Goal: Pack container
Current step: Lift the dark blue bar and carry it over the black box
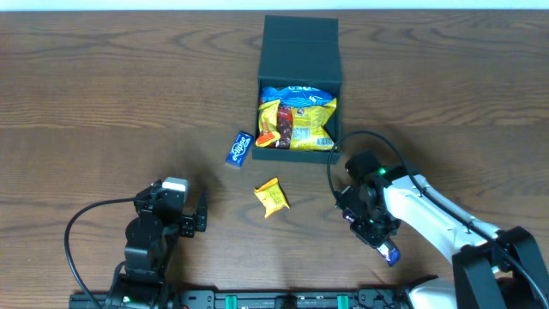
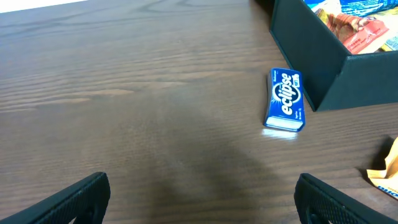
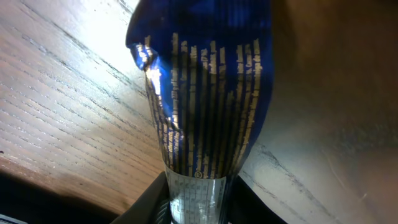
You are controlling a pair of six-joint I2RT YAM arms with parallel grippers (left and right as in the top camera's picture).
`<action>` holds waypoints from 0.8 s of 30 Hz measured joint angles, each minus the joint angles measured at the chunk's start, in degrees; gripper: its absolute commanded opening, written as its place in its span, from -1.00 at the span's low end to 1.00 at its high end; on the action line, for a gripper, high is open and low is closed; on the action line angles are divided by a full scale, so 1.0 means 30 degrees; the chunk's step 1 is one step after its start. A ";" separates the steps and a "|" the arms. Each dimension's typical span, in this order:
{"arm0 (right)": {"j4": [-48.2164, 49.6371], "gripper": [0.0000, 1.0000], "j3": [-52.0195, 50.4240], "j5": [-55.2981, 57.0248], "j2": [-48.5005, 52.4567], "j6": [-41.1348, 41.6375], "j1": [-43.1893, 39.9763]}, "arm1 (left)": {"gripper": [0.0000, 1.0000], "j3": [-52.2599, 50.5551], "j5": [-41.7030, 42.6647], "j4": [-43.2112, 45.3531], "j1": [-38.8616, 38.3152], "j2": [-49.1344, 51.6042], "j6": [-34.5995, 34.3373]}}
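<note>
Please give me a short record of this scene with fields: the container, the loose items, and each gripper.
container: dark, square, lid open, snack packets inside
loose items: blue Eclipse pack lying beside the container, yellow packet nearer the arms
left gripper: open, holding nothing
right gripper: shut on a blue packet, away from the container

Gum pack (image 1: 240,148) left of container (image 1: 300,58)
</note>
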 measured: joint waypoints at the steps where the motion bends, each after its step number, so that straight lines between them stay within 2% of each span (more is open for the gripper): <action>1: 0.0051 -0.55 0.0000 -0.0007 0.0000 0.0000 0.0000 | 0.91 0.0000 0.0000 0.0007 0.0000 0.0000 0.0000; 8: 0.0444 -0.72 0.0000 -0.0007 0.0000 0.0000 0.0240 | 0.91 0.0000 0.0000 0.0000 0.0000 0.0000 0.0000; 24: 0.0947 -0.72 0.0007 0.0058 -0.0015 0.0007 0.0903 | 0.91 0.0000 0.0000 0.0000 0.0000 0.0000 0.0000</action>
